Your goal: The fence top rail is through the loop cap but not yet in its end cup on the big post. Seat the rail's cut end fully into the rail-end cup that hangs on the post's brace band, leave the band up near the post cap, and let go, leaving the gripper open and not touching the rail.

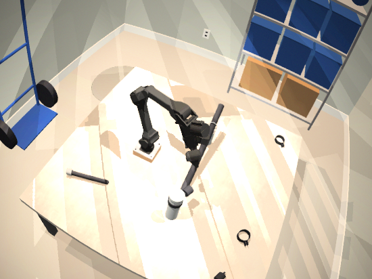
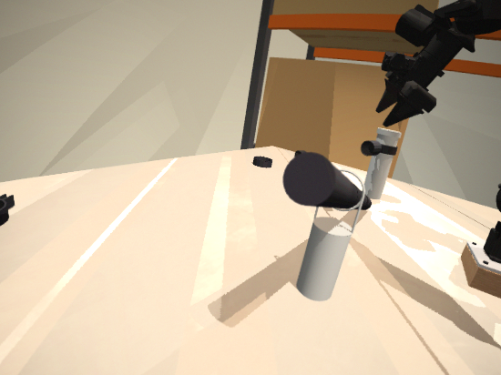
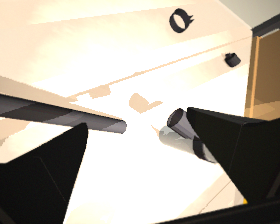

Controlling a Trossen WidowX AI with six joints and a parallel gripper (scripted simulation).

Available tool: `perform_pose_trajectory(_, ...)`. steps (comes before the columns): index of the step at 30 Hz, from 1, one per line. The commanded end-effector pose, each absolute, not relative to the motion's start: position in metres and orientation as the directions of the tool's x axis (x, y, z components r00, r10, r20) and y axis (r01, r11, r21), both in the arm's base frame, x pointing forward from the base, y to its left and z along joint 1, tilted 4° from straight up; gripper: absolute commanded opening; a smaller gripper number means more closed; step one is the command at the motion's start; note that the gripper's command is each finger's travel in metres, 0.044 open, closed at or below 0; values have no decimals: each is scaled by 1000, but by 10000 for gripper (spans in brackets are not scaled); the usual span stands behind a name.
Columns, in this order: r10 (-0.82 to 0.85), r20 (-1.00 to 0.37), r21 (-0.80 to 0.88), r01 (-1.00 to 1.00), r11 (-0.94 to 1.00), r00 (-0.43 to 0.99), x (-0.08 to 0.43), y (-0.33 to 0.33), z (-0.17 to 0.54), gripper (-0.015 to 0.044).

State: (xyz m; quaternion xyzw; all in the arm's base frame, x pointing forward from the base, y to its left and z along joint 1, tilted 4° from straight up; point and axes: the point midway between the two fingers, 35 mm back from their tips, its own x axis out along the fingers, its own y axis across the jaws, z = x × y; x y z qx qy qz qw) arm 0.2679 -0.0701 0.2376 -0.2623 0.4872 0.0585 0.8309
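Note:
The dark rail (image 1: 192, 177) (image 2: 307, 179) (image 3: 60, 115) passes through the wire loop (image 1: 212, 123) (image 2: 362, 188) on the short grey post (image 2: 323, 261). It slopes down to its cut end, which is lower than the rail-end cup (image 2: 370, 147) (image 3: 177, 119) and apart from it in the wrist view. The cup hangs on the brace band (image 1: 174, 203) (image 2: 388, 149) (image 3: 202, 149), close below the cap of the big post (image 1: 172, 212) (image 2: 379, 170). My gripper (image 2: 382, 117) (image 3: 138, 118) is open and empty, above the rail; its tips are hidden in the top view.
Two loose black bands (image 1: 280, 141) (image 1: 243, 236) lie on the table at the right. A small dark fitting (image 1: 220, 275) lies near the bottom edge. A short dark rod (image 1: 89, 177) with a white end lies left of the arm's base (image 1: 146, 153). A shelf rack stands beyond the table.

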Motion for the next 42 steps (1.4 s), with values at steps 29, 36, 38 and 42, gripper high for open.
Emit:
perform_pose_trajectory(29,-225,-829,-555,-799,231,512,275,-170,195,440)
perform_pose_trajectory(36,-225,-829,-556,-799,231,512,280,-173,190,440)
perform_pose_trajectory(38,-225,-829,-556,-799,231,512,281,-173,187,440)
perform_pose_trajectory(42,-225,-829,-556,-798,231,512,285,-175,182,440)
